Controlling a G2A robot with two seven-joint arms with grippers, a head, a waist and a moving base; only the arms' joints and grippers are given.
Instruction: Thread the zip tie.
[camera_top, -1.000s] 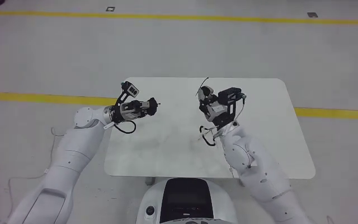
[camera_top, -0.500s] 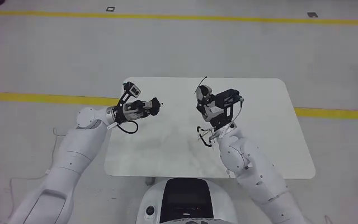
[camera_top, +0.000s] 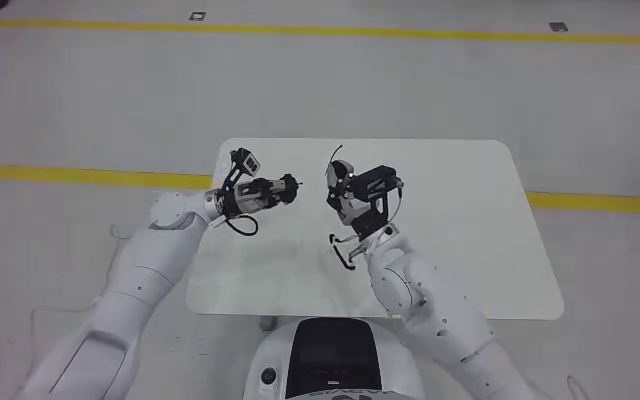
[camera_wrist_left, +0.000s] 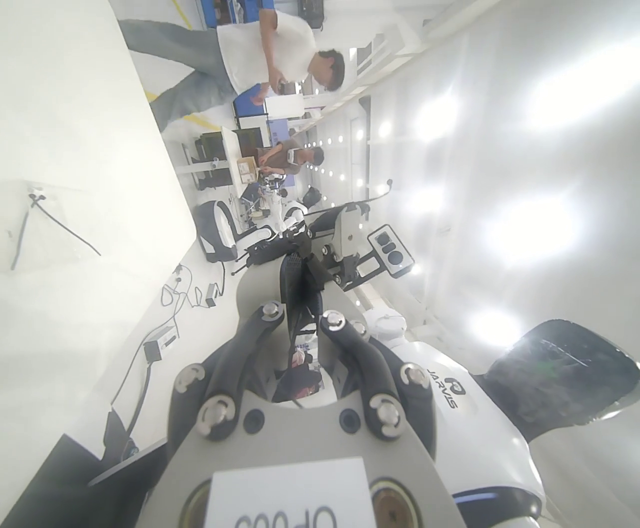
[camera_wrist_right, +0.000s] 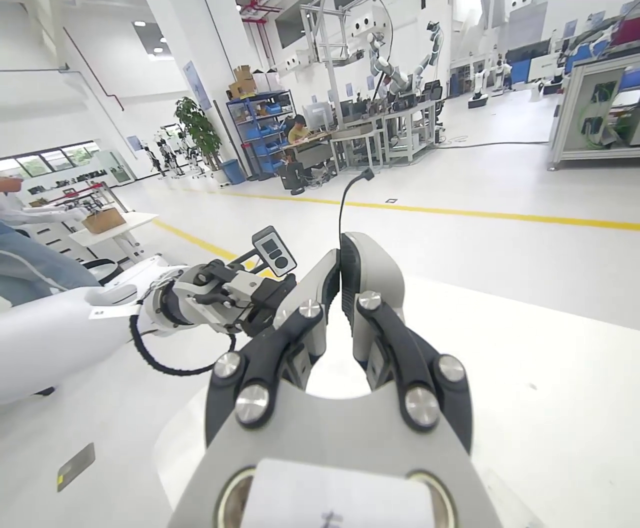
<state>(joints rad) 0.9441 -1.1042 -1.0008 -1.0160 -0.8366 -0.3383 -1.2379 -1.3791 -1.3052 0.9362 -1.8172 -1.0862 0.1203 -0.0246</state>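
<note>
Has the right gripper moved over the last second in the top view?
Yes. Against the table, the right gripper has shifted toward the robot's left, closing the gap to the left gripper, zip tie pinched in it.

We see the left gripper (camera_wrist_left: 295, 265) closed, the right gripper (camera_wrist_left: 357, 210) beyond pinching a zip tie (camera_wrist_left: 389, 184), loose ties (camera_wrist_left: 60, 222) on the worktop (camera_wrist_left: 125, 225).

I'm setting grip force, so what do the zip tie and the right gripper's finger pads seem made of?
The zip tie: thin matte black plastic, probably nylon; it bends in a smooth curve above the right gripper, which is shut on it.
The finger pads: black and ribbed, likely rubber, though a textured plastic would look alike.
</note>
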